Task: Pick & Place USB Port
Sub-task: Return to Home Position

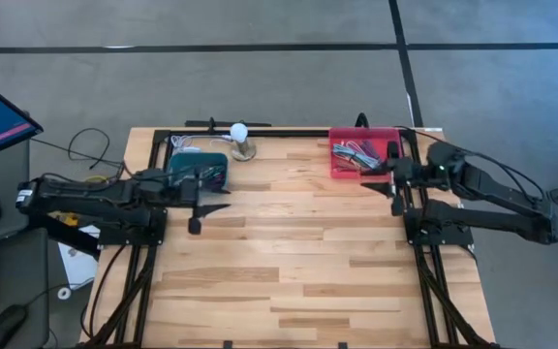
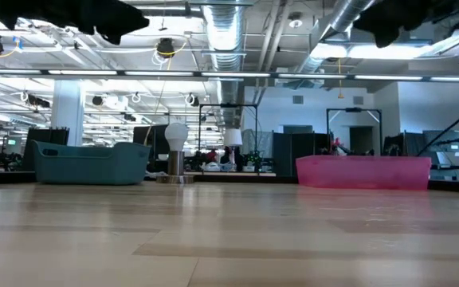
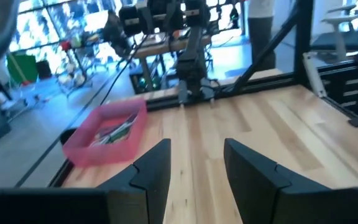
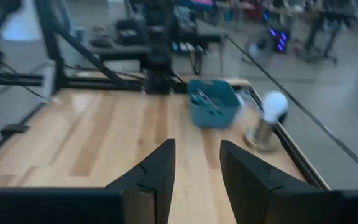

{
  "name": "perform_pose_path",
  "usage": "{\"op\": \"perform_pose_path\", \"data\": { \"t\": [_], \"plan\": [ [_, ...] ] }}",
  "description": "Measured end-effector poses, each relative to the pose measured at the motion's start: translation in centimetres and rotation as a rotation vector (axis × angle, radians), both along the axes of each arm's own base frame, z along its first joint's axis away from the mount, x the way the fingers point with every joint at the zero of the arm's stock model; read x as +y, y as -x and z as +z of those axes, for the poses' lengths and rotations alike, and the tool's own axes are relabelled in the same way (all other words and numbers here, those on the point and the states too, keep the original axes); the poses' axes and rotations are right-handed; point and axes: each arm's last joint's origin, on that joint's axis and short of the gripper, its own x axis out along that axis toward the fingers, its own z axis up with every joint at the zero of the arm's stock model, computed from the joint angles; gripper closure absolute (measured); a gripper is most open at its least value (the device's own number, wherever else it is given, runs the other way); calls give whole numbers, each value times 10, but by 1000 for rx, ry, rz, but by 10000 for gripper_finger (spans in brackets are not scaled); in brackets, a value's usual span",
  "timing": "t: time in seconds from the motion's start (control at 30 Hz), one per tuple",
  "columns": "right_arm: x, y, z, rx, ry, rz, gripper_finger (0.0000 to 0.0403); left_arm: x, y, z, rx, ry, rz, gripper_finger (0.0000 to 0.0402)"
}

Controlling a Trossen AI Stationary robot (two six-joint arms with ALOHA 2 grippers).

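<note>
**A:** so where are the cables (image 1: 355, 155)?
**B:** piled in the pink bin (image 1: 334, 145), far right of the surface (image 1: 289, 262); more in the blue bin (image 1: 213, 165), far left.
**A:** hands?
**B:** left hand (image 1: 203, 215) hovers just near of the blue bin, right hand (image 1: 386, 182) by the pink bin's near right corner. both spread, empty.

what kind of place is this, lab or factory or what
Probably a robotics lab in an open, industrial-style hall. Exposed ceiling ducts run overhead, the concrete floor has marked lines, and a left arm and right arm are mounted at a wooden table.
</note>
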Motion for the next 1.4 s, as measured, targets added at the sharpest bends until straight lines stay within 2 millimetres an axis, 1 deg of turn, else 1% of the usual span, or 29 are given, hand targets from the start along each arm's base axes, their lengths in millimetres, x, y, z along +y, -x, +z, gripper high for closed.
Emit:
{"op": "perform_pose_path", "data": {
  "t": [0.2,0.37,0.47,0.63,0.77,0.83,1.0,1.17,1.4],
  "plan": [
    [13,15,-5,-92,27,69,284,-2,17,-4,-70,-18,-72,253],
    [19,27,-9,-139,20,95,284,-3,28,-4,-119,-24,-124,253],
    [22,33,-12,-160,24,110,284,-3,32,-4,-130,-25,-128,253],
    [26,42,-9,-205,26,132,284,-3,37,-3,-145,-26,-128,253],
    [29,49,-8,-239,31,153,284,-3,45,-2,-164,-27,-128,253],
    [30,50,-10,-277,39,165,284,-3,51,-3,-170,-27,-127,253],
    [31,49,-31,-332,41,182,284,-3,66,-3,-206,-26,-128,253],
    [32,52,-39,-414,55,181,284,-3,81,-1,-268,-29,-127,253],
    [30,46,-47,-460,61,183,284,-3,80,-6,-219,-29,-146,253]
  ]
}}
